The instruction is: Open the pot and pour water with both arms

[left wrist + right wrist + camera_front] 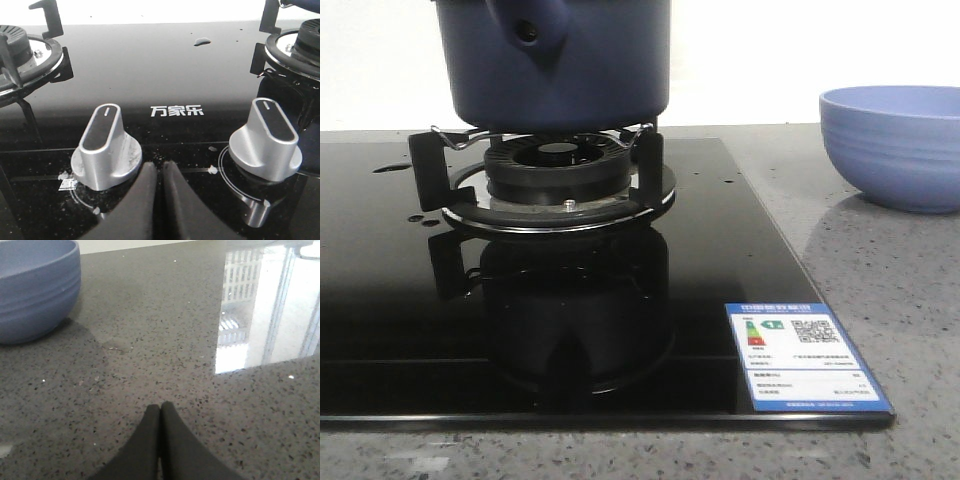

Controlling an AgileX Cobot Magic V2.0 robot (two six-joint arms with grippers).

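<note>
The dark navy pot [555, 60] stands on the burner grate [555, 180] of the black glass stove, its handle lug with a round hole facing the front camera; its top and lid are cut off by the frame. A sliver of it shows in the left wrist view [300, 4]. My left gripper [160, 167] is shut and empty, low over the stove between two silver knobs [102, 145] [267, 142]. My right gripper [160, 407] is shut and empty over the grey counter, near the light blue bowl [35, 287]. Neither gripper shows in the front view.
The light blue ribbed bowl [895, 145] sits on the speckled counter right of the stove. A second burner [22, 55] is at the stove's other side. An energy label [805, 355] sticks to the stove's front right corner. Water drops [201, 41] lie on the glass.
</note>
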